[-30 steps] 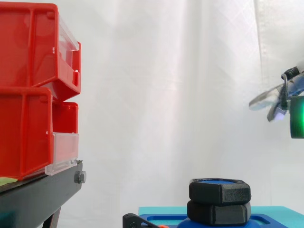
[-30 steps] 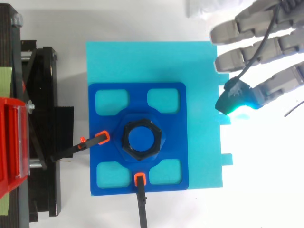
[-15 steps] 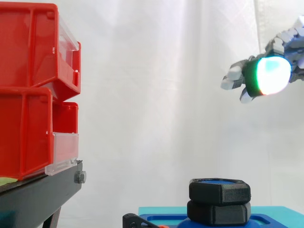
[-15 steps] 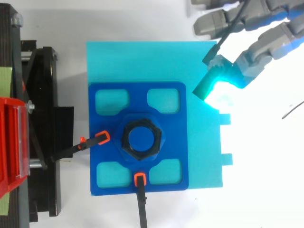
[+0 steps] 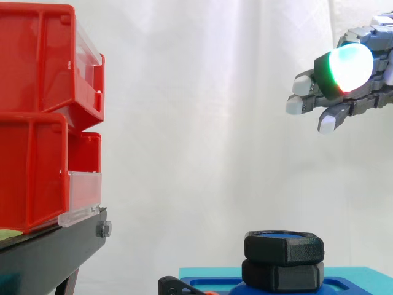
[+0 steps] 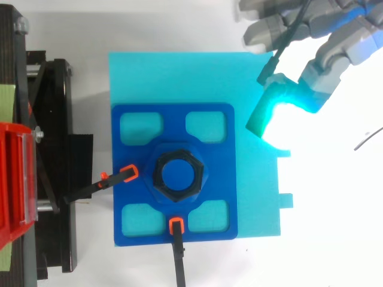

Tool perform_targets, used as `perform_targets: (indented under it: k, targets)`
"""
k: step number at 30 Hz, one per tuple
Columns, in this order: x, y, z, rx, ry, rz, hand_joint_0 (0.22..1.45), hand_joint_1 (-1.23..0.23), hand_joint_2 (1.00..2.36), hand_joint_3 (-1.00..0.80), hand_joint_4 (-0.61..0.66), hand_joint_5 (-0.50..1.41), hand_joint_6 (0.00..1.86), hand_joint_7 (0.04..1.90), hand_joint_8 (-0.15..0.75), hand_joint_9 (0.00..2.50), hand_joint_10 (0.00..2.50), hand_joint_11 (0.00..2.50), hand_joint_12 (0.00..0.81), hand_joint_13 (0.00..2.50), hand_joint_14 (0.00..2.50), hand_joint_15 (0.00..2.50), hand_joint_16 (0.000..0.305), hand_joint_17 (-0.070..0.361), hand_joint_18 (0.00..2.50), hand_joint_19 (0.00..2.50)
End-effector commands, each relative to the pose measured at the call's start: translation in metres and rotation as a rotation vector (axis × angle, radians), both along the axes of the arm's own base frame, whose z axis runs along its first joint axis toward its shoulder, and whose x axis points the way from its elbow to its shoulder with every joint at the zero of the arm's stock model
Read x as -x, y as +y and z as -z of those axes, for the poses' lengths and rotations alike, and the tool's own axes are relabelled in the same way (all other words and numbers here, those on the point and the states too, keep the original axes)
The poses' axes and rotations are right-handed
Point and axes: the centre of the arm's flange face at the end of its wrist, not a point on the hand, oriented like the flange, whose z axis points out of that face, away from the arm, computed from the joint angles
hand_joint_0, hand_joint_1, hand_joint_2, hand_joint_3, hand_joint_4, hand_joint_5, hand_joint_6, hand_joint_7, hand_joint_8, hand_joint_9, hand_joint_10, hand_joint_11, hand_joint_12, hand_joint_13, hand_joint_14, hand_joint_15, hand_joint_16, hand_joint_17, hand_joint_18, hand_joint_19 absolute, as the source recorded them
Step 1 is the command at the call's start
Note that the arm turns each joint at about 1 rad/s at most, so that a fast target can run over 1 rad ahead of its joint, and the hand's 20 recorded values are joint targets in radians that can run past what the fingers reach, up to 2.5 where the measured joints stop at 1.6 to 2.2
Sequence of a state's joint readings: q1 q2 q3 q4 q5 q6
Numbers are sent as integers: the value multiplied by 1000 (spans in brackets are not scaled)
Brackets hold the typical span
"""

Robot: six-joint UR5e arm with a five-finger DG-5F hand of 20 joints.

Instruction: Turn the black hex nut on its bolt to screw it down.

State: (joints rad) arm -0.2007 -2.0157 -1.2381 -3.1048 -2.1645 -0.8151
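A black hex nut point(image 6: 179, 176) sits on a blue bolt in the middle of a blue fixture plate point(image 6: 176, 134); in the side view the nut point(image 5: 284, 247) rests above a second black hex part. The hand point(image 5: 353, 86) hovers high above and to the right of the nut, fingers stretched out and relaxed, one fingertip pad point(image 5: 351, 66) glowing green and white. From above, the hand point(image 6: 326, 45) is over the cyan board's point(image 6: 191, 78) far right corner, holding nothing, well apart from the nut.
Stacked red bins point(image 5: 43, 117) stand on a black stand point(image 5: 49, 255) at the left. Two orange-tipped black clamps point(image 6: 125, 175) hold the blue plate. White surface lies to the right of the cyan board.
The hand rose and came in from the right edge, rotated, and kept its fingers open over the board's far right corner. The nut has not moved.
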Motion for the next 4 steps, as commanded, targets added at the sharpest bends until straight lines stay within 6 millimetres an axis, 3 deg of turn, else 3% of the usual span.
perform_targets:
  k: [1,4]
  targets:
    - [-1,0,-1,-5,-6,2,373,-223,1000,-500,28,-300,500,512,130,0,0,0,333,0,0,0,53,119,0,427]
    - [-4,0,-2,-1,-27,5,373,-232,1000,-500,14,-300,500,545,135,0,0,0,335,0,0,0,53,119,0,399]
